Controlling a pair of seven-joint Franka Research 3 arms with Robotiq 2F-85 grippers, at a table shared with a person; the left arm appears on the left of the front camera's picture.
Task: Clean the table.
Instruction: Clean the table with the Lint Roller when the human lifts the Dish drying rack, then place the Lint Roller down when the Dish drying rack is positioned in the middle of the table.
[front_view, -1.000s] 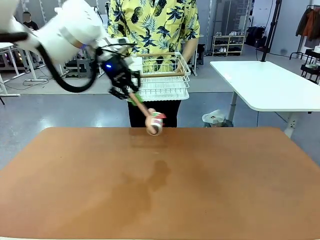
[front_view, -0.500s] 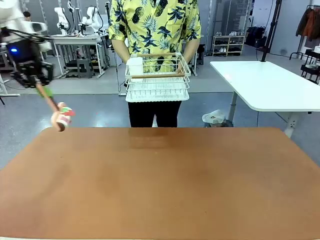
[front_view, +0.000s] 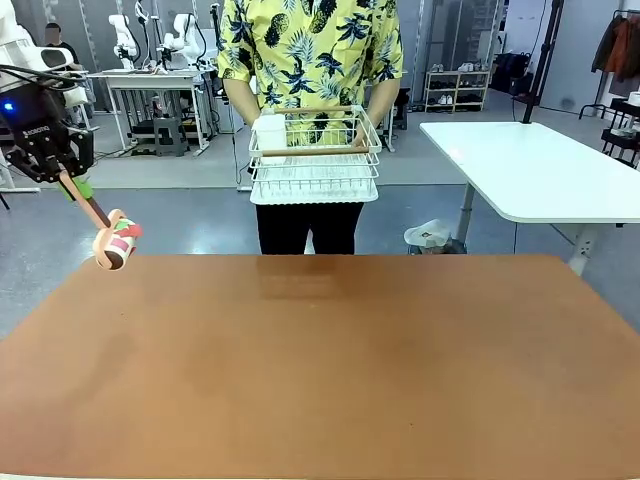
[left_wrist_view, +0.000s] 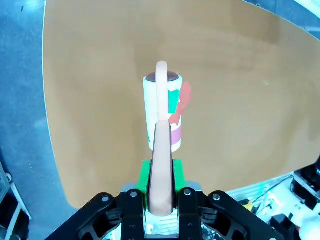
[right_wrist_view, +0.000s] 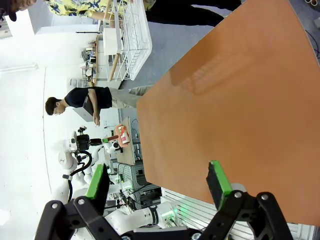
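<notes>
The table (front_view: 330, 370) is a wide terracotta top, bare in the front view. My left gripper (front_view: 62, 172) hovers at the far left, shut on the peach handle of a lint roller (front_view: 114, 246). The roller's white head, with red, green and pink scraps stuck to it, hangs just above the table's far left corner. In the left wrist view the lint roller (left_wrist_view: 162, 112) points away from my left gripper (left_wrist_view: 161, 194) over the table (left_wrist_view: 240, 100). My right gripper (right_wrist_view: 157, 182) stands open with nothing between its green pads, above the table (right_wrist_view: 240, 95).
A person in a yellow patterned shirt stands at the far edge holding a white wire basket (front_view: 315, 155) with a wooden stick and a white box inside. A white table (front_view: 540, 165) stands at the back right. The basket (right_wrist_view: 131, 37) also appears in the right wrist view.
My left arm has swung with the lint roller from beside the basket at the middle far edge out to the far left corner. The person and basket stayed put.
</notes>
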